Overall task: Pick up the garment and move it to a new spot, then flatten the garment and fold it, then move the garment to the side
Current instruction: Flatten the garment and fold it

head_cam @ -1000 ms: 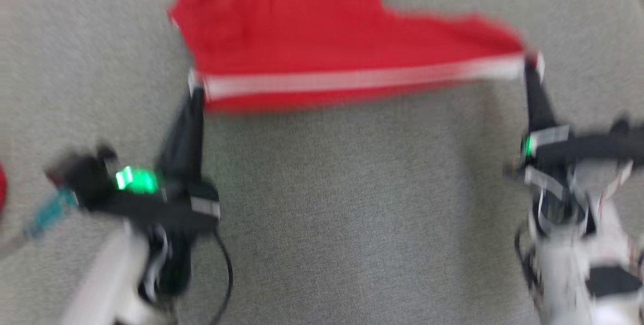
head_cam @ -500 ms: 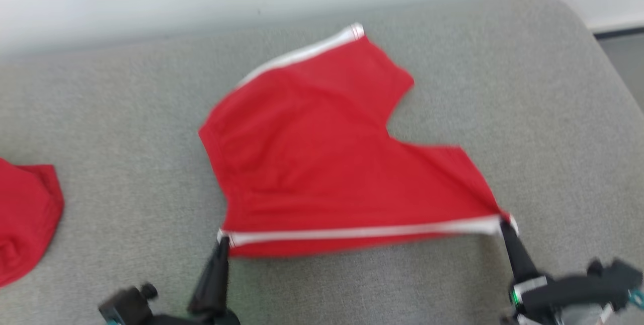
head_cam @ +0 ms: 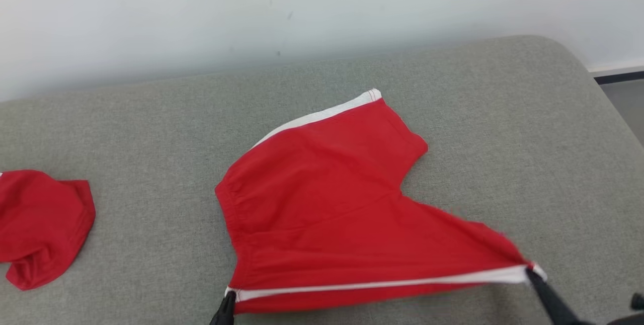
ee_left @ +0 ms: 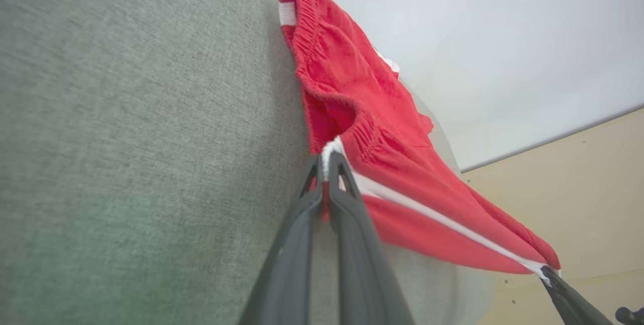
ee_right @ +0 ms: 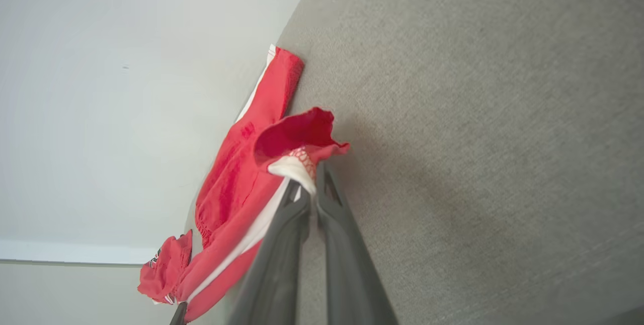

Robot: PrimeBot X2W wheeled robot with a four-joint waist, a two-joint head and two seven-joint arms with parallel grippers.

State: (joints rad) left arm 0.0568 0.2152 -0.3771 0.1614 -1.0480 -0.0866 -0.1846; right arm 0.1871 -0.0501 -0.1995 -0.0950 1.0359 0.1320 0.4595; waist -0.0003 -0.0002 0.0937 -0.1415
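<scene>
Shorts [head_cam: 322, 204] lie mid-couch [head_cam: 503, 113], right of centre, one leg pointing at the back edge and the near side seam toward the front edge. Left pincer [head_cam: 227, 304] is clenched on the waistband end of the white stripe [head_cam: 382, 283]. Right pincer [head_cam: 532, 272] is clenched on the hem end of the same stripe. The stripe runs taut between them, and the left wrist view suggests this side rides a little off the fabric while the rest drags flat. Risks as I judge them: both bites are thin, on the very corners, so a hard or uneven pull could slip one out and let the shorts collapse. The grey weave looks grippy, so the trailing leg may bunch or tuck under. Pulling one pincer ahead of the other would skew the seam and spoil the flattening. A second red garment [head_cam: 45, 224] sits by the left edge, so a move that way might tangle the two.
</scene>
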